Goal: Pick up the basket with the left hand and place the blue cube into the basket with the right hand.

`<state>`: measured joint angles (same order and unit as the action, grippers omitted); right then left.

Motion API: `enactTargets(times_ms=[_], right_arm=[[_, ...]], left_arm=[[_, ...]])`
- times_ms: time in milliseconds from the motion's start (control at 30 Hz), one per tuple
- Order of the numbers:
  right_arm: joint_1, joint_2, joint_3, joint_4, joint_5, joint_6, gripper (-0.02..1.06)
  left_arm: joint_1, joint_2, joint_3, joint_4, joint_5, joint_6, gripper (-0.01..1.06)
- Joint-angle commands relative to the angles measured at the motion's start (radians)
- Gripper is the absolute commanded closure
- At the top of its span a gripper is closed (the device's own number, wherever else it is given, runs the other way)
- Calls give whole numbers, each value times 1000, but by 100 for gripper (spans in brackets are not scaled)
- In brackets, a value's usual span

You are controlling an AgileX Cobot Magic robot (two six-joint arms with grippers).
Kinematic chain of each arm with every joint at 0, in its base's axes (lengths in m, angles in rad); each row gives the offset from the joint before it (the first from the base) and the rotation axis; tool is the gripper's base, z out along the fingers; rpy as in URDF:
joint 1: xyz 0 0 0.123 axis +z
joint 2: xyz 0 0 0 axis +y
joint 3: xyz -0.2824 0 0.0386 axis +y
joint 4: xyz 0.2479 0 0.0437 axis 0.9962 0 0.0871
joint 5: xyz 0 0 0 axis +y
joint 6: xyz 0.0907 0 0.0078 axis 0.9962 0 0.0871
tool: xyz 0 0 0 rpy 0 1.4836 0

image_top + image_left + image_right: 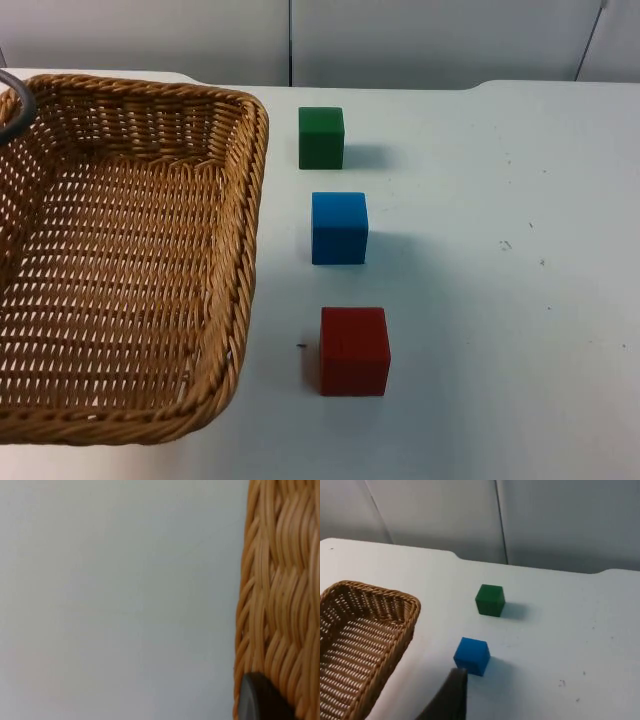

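Progress first, from the top view: the basket [120, 260] appears tilted and looks raised off the tabletop [500, 300], so I judge the pick-up by the left arm to be under way or done. Whether it is fully clear of the surface cannot be told. The blue cube [339, 228] sits on the tabletop outside the basket, between the green cube [321, 137] and the red cube [354, 350], in a row just beside the basket's side wall. So the second half of the task is not yet done.

Left wrist view: the left claw [260, 700] has a black fingertip pressed against the woven wall of the basket [280, 590], with bare tabletop [115, 595] beyond it. This suggests a grip on the wall, but the other finger is hidden, so I cannot tell whether the claw is clamped.

Right wrist view: the right claw [451, 697] hovers above the tabletop with the blue cube [472, 655] just ahead of its fingertip, apart from it. The green cube [490, 600] lies farther ahead, and the basket [360, 640] is off to the side. Whether this claw is apart or together I cannot tell. Left to do: grasp the blue cube, carry it over the rim, release it.
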<state>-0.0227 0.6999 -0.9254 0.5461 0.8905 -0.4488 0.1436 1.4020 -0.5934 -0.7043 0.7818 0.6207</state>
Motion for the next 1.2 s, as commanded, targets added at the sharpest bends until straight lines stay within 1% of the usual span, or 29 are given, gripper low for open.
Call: enactTargets(times_ms=[0, 33, 67, 200, 233, 267, 333, 367, 400, 433, 467, 500, 533, 600, 633, 667, 700, 733, 900, 933, 1067, 1100, 1167], right_arm=[[-5, 91, -44, 56, -4, -55, 3], [-5, 153, -72, 75, 9, -70, 3], [-5, 153, -72, 75, 9, -70, 3], [7, 368, -201, 145, 50, -116, 3], [7, 368, -201, 145, 50, -116, 3], [50, 427, -249, 125, 47, -116, 3], [129, 507, -302, 75, 14, -81, 3], [129, 507, -302, 75, 14, -81, 3], [182, 539, -325, 40, -6, -42, 3], [238, 576, -345, -20, -31, 0, 3], [314, 633, -365, -141, -64, 105, 3], [369, 667, -376, -216, -79, 188, 3], [369, 667, -376, -216, -79, 188, 3], [459, 746, -381, -393, -129, 348, 3], [499, 786, -381, -456, -153, 420, 3], [531, 819, -381, -493, -174, 467, 3], [555, 858, -381, -510, -201, 503, 3], [555, 858, -381, -510, -201, 503, 3], [613, 1024, -383, -512, -321, 624, 3], [613, 1024, -383, -512, -321, 624, 3], [625, 1125, -383, -515, -389, 696, 3], [625, 1125, -383, -515, -389, 696, 3], [625, 1163, -383, -515, -414, 727, 3]], left_arm=[[4, -12, 2, -12, 7, 8, 105], [4, -12, 2, -9, 5, 8, 105], [4, -12, 2, -9, 5, 8, 105], [4, -12, 2, -4, -4, 4, 105], [4, -12, 2, -4, -4, 4, 105], [4, -12, 2, -4, -9, 1, 105], [4, -12, 2, -4, -22, -3, 105], [4, -12, 2, -4, -22, -3, 105], [4, -12, 2, -4, -27, -6, 105], [4, -10, 2, -3, -35, -12, 105], [4, -5, 2, 0, -44, -22, 105], [4, -1, 2, 0, -46, -22, 105], [4, -1, 2, 0, -46, -22, 105], [4, 7, 2, 0, -46, -22, 105], [4, 12, 2, 0, -46, -22, 105], [4, 12, 2, 0, -46, -22, 105], [4, 14, 2, -3, -48, -22, 105], [4, 14, 2, -3, -48, -22, 105], [4, 14, 2, -3, -50, -29, 105], [4, 14, 2, -3, -50, -29, 105], [4, 14, 2, -4, -54, -29, 105], [4, 14, 2, -4, -54, -29, 105], [4, 14, 2, -4, -54, -29, 105]])
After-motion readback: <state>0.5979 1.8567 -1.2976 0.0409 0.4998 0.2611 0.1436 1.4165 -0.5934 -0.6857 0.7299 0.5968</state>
